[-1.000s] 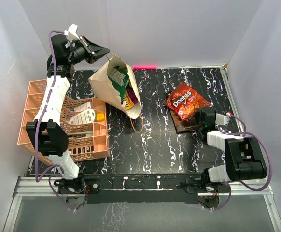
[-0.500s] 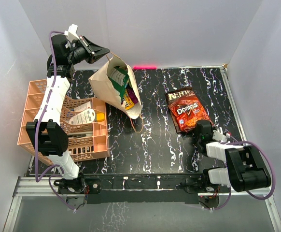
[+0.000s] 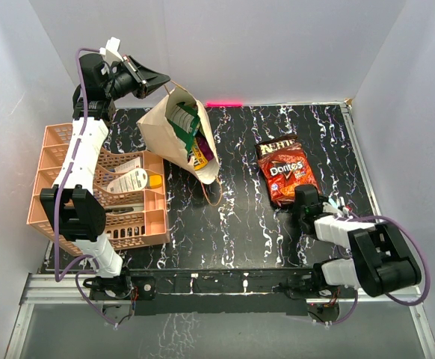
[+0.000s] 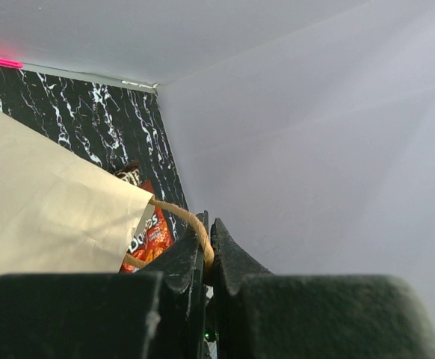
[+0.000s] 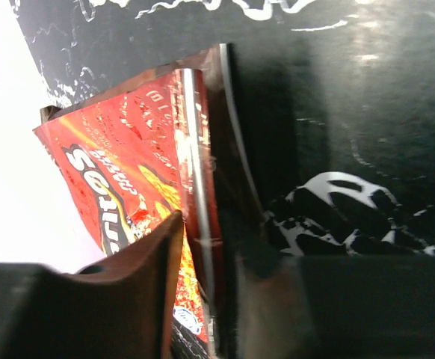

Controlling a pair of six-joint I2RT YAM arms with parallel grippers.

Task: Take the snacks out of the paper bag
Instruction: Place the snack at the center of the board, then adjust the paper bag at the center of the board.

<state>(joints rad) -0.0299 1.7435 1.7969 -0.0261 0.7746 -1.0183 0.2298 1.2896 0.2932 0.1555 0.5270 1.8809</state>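
Left gripper (image 4: pixel 208 241) clamped on paper bag (image 3: pixel 165 131) handle (image 4: pixel 190 223); slip spills snacks (image 3: pixel 191 133). Right gripper (image 5: pixel 206 224) jaws apart astride red packet (image 5: pixel 120 172) edge; retreat could drag it.

Soft, even brightness fills the overhead view, with faint shadows on the table (image 3: pixel 240 224) and a pink glow (image 3: pixel 223 103) at 12 o'clock. Both wrist views blur their own dark end effector at 6 o'clock. The right wrist view blows out white at 9 o'clock, and the red snack packet (image 5: pixel 120 172) shows glare.
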